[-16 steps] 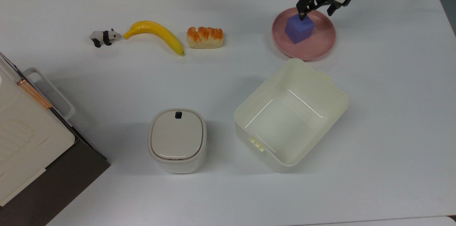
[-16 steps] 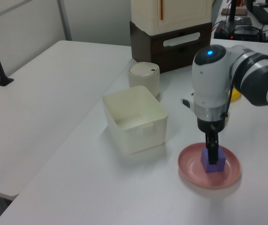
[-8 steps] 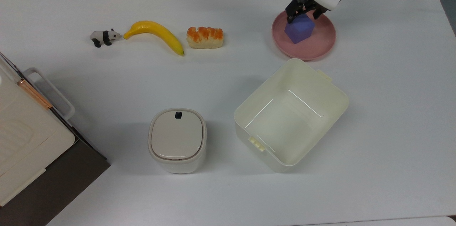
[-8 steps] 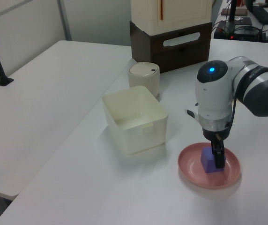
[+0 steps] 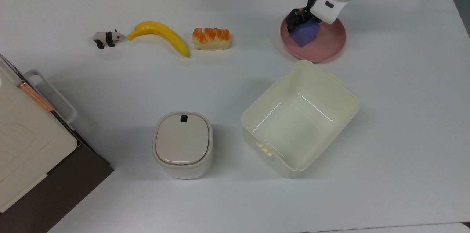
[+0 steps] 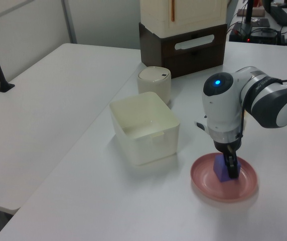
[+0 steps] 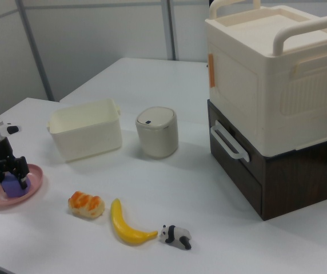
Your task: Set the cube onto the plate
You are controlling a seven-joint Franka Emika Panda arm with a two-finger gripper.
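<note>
The purple-blue cube rests on the pink plate at the far right of the table in the top view. My gripper hangs low over it and is closing on its sides. In the right view a black finger stands on each side of the cube. In the top view one finger shows at the cube's left, and the white wrist covers the other finger and the cube's top right corner.
A large cream bin sits just in front of the plate. A lidded cream can stands to its left. Bread, a banana and a toy panda line the back. Stacked storage boxes fill the top view's left edge.
The gripper has shifted toward the top view's left and come down around the cube, the wrist now covering part of it. The cube stays on the plate.
</note>
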